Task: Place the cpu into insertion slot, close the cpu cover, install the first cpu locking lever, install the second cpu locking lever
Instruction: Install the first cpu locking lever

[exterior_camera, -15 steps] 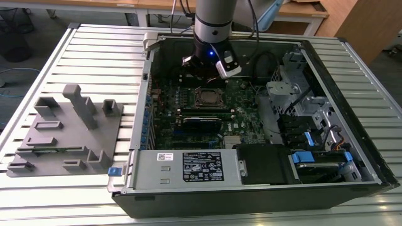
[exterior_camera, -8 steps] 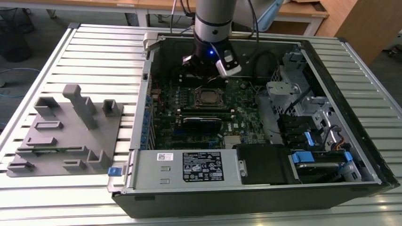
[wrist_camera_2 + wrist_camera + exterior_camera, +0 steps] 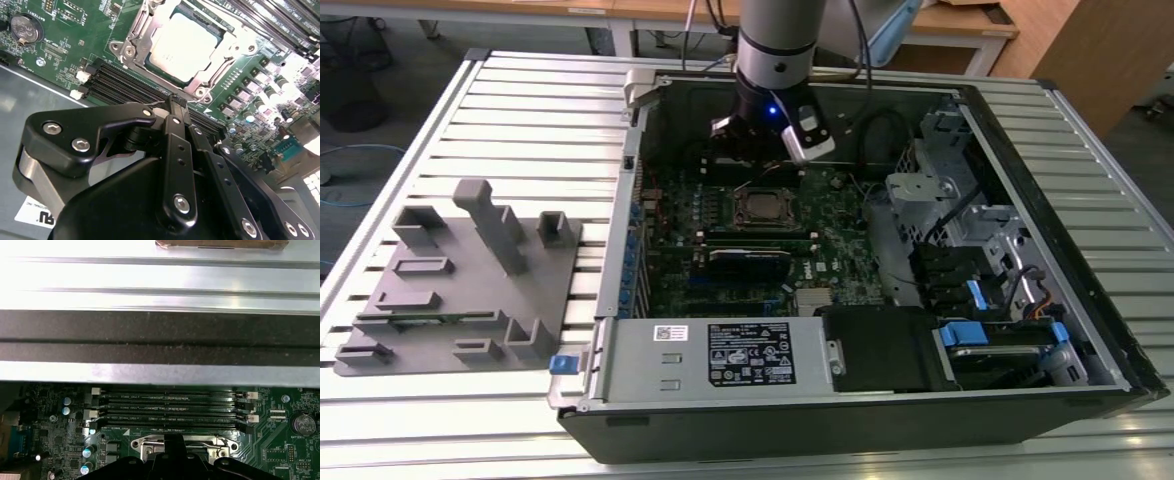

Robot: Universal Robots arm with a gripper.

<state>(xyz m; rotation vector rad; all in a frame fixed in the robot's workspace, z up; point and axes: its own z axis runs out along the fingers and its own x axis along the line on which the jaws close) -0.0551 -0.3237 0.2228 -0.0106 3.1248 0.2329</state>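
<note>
While the black fingers [image 3: 176, 145] sit pressed together, holding nothing, the flat, pale silver-tan square cpu [image 3: 182, 47] lies just beyond their tips, untouched.

Four long black memory slots [image 3: 167, 410] lie side by side on the green circuit board [image 3: 280, 440], with white latches [image 3: 251, 395] at their ends. Along one long side of the slots rises the dark case wall [image 3: 160, 335], and beyond it lies a ribbed metal table [image 3: 160, 280]. Along the other long side sits the insertion slot [image 3: 145, 446], its silvery rim partly covered by the black gripper [image 3: 173, 445]. Past one end of the slots is a round coin battery [image 3: 300, 424]; past the other, small capacitors [image 3: 66, 405].
</note>
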